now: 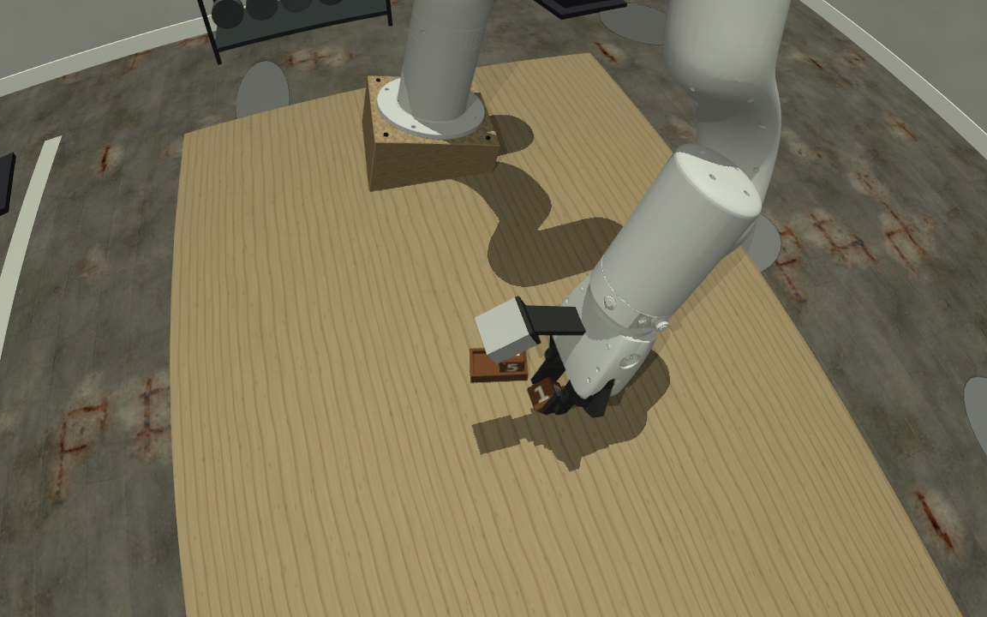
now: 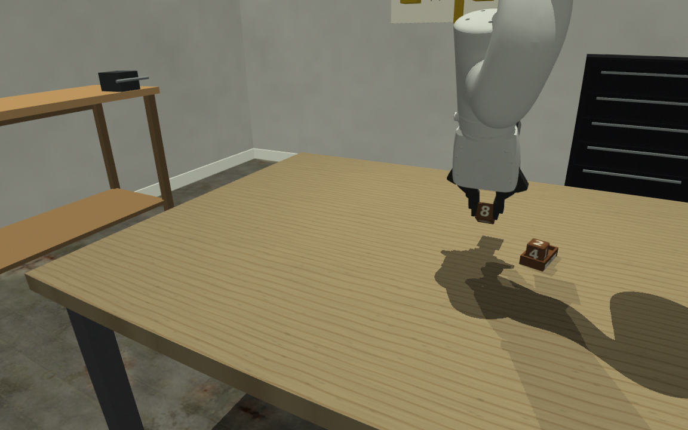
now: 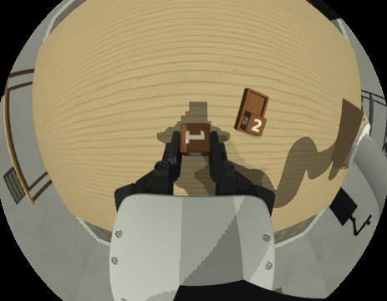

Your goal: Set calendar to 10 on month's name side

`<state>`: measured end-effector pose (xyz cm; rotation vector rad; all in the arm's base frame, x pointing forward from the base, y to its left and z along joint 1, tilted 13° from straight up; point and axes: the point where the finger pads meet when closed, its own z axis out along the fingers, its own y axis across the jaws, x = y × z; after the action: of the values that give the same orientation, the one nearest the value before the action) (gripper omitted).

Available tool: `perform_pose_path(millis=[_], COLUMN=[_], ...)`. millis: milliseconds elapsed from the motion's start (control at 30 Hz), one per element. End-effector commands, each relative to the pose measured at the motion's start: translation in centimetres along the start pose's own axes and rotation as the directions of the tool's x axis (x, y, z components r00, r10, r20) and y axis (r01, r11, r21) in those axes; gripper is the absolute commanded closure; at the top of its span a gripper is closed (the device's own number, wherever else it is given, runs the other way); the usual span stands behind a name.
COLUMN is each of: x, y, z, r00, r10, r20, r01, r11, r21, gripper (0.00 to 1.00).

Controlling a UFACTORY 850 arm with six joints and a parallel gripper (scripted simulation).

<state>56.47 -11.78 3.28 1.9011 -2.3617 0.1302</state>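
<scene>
My gripper (image 1: 545, 394) (image 2: 485, 214) (image 3: 195, 141) is shut on a brown cube (image 1: 541, 392) (image 2: 484, 211) (image 3: 197, 138), held above the table beside the tray. This cube is tilted in the top view and shows a 1 there; the exterior view shows an 8. The small brown tray (image 1: 493, 378) (image 2: 530, 262) (image 3: 257, 102) lies flat on the table. The second cube (image 1: 512, 367) (image 2: 537, 250) (image 3: 257, 124) sits in one end of it, with 2 on top, 5 and 4 on sides. The tray's other half is bare. The month's name is not readable.
The white camera block (image 1: 507, 330) on the wrist hides part of the tray in the top view. The arm's wooden base block (image 1: 432, 162) stands at the back of the table. A wooden shelf (image 2: 58, 100) and a black drawer cabinet (image 2: 640, 128) stand beyond the table.
</scene>
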Motion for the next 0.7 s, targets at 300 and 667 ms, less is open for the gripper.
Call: perform_pose_path(millis=[300, 667], x=[0.19, 0.59], y=[-0.37, -0.60], z=[-0.17, -0.22], r00=[0.987, 0.983], r10=[-0.003, -0.003], r20=[0.159, 0.183], r01=[0.002, 0.000], r11=[1.000, 1.000], r21=[0.007, 0.018], gripper=[0.73, 0.73])
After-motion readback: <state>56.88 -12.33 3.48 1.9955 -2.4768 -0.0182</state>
